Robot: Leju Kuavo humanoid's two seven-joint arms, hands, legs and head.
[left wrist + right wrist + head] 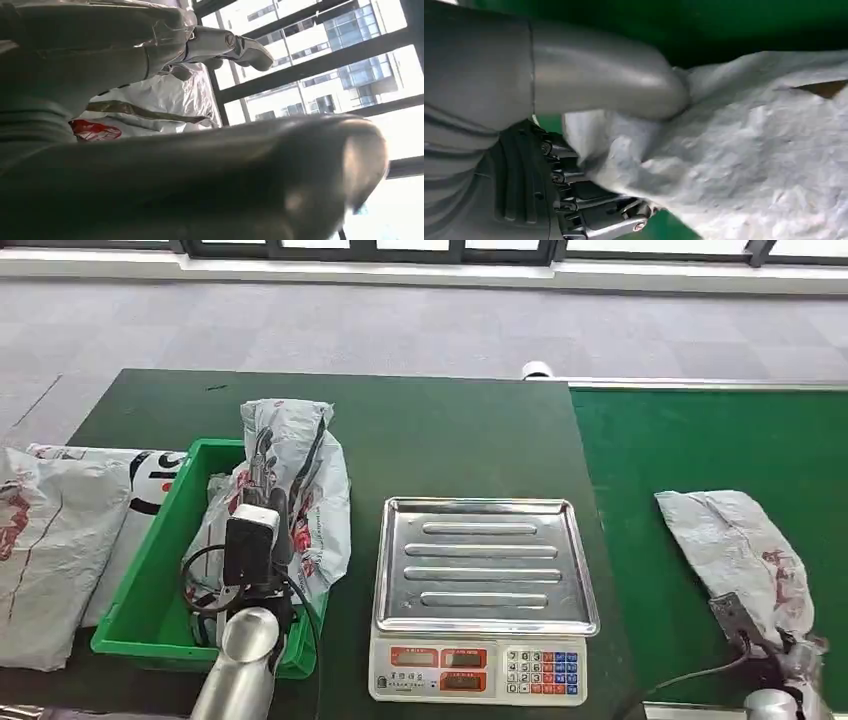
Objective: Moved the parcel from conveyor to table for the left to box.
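Right hand (pixel 589 150) grips the near end of a grey parcel (pixel 740 550) on the green conveyor (pixel 690 440): thumb pressed on top of the crumpled plastic, dark fingers (pixel 594 210) curled underneath, per right wrist view. Parcel lies flat on the belt, stretching away from the hand toward the robot's left, still well right of the table (pixel 450 430). Left hand (pixel 262 540) holds a white printed bag (pixel 300 480) upright over the green bin (pixel 160 570) at table's left; fingers closed around the bag w/ one pale fingertip (pixel 250 50) sticking past it. Steel-tray scale (pixel 485 590) sits mid-table, betw. bin and conveyor. More bagged parcels (pixel 60 530) lie just left of the bin.
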